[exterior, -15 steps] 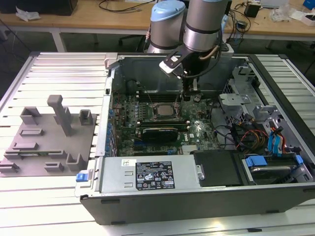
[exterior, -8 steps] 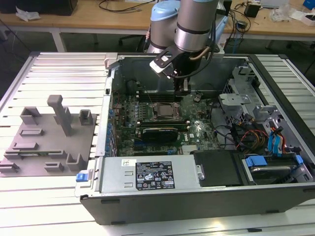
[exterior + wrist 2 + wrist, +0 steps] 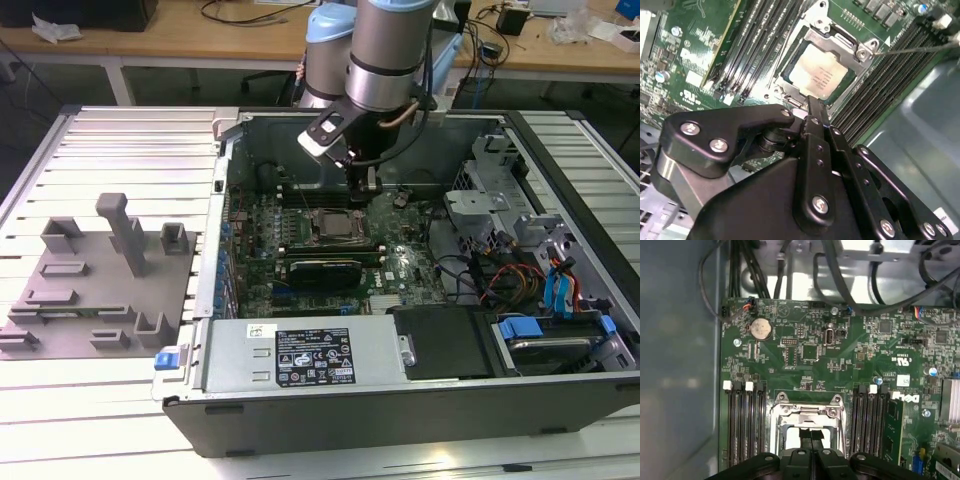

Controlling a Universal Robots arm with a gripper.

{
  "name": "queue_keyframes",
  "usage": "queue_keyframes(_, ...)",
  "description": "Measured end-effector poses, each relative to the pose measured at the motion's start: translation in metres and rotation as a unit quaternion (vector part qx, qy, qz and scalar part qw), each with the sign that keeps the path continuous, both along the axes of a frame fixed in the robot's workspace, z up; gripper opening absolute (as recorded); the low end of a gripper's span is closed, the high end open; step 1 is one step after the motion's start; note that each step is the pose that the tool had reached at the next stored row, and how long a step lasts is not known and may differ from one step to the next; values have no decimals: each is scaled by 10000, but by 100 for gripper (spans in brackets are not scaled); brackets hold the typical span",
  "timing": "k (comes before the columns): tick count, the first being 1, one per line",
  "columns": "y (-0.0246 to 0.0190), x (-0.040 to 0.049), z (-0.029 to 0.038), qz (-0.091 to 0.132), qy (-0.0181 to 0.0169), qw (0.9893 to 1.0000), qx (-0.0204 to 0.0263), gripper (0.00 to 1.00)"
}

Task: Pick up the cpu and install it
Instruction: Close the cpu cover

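- cataloguing the cpu (image 3: 822, 75): a thin, flat, near-square chip with a silvery top. it lies face up inside the socket (image 3: 840, 37) on the green motherboard (image 3: 695, 55). we judge it placed in the socket, not carried.
- gripper (image 3: 812, 104): we see 2 black fingers brought together tip to tip, with nothing between them. in the first wrist view the gripper (image 3: 810, 435) shows just a thin seam where the fingers meet.
- key relation: the cpu lies just beyond the closed fingertips, near them but apart, and we see no contact. in the first wrist view the pale top of the cpu (image 3: 790, 437) shows on both sides of the fingers, so we judge the tips roughly centred over it.
- exterior view: the gripper (image 3: 369, 183) hangs inside the open computer case (image 3: 400, 420). the socket (image 3: 335, 226) lies toward the exterior view's left of the tip and nearer the camera.
- axis: the chip has no marked long axis. its edges run parallel to the memory slots (image 3: 757, 45) that flank the socket on 2 sides.
- wire lever (image 3: 920, 48): it reaches out from the socket's corner, and we cannot tell whether it is latched.
- grey tray (image 3: 100, 280): it sits outside the case at the exterior view's left, well apart from the gripper.
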State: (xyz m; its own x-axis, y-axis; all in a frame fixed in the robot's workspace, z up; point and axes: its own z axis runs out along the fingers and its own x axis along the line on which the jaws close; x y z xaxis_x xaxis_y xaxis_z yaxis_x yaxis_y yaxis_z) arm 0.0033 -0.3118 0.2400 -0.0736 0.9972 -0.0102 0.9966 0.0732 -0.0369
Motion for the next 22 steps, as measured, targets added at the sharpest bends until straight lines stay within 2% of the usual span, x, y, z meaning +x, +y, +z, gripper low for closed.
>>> queue_keyframes(2,0,-1,-4,202,0,9998,0,11)
queue_keyframes(4,0,-1,-10,572,0,9984,0,11)
queue_keyframes(6,0,-1,-12,771,0,9970,-1,11)
queue_keyframes(7,0,-1,-13,926,0,9957,-1,11)
queue_keyframes(8,0,-1,-14,1102,0,9939,-2,11)
queue_keyframes(10,0,-1,-17,1426,0,9898,-1,11)
queue_keyframes(12,0,-1,-18,1614,0,9869,-1,11)
queue_keyframes(15,0,-1,-19,1958,0,9807,-1,11)
queue_keyframes(16,0,-1,-20,2094,0,9778,-1,11)
queue_keyframes(17,0,-1,-20,2275,0,9738,-1,11)
queue_keyframes(18,0,-1,-21,2383,0,9712,-1,11)
queue_keyframes(19,0,-1,-21,2536,0,9673,-1,11)
queue_keyframes(21,0,-1,-22,2737,0,9618,-1,11)
queue_keyframes(22,0,-1,-23,2854,-1,9584,-1,11)
